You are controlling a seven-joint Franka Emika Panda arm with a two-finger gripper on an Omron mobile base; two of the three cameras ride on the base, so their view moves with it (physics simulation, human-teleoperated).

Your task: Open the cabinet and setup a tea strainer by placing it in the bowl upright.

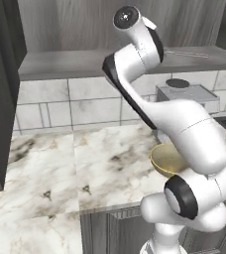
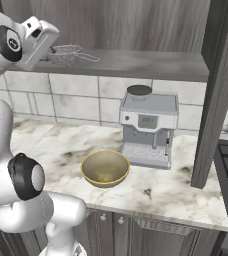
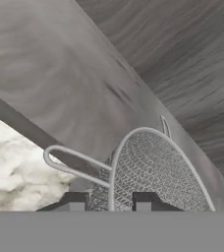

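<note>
— Wire mesh is seen not yet pinched at the pincer (image 3: 109, 201): its two dark tips are held apart around the rim of the tea strainer (image 3: 153, 172), right where the thin wire handle meets the basket.

— And where is the strainer placed in the kitchen?

— On the shelf of the opened cabinet (image 2: 136, 62), at its left end, as shown in the right base view, where the strainer (image 2: 66, 54) is found just in front of the hand. Its long axis is laid along the shelf, with a thin wire pointed to the right toward the cabinet's middle.

— Which way must it be carried?

— Downward and to the right, by judgement. The bowl (image 2: 105, 168) is set on the marble counter (image 2: 61, 145), well below the shelf and just beside the coffee machine (image 2: 148, 127), nearly touching its drip tray.

— What edges are to be minded?

— The shelf's front lip must be cleared first, so an outward pull before any descent is probably called for. The open cabinet door (image 2: 218, 90) is hung well to the right, beyond the machine, and is unlikely to be met. Bare counter is left open to the left of the bowl, so an approach from that side is favoured, away from the machine's top. The strainer is narrower than the bowl, so room inside is judged sufficient for it to be stood upright.
</note>
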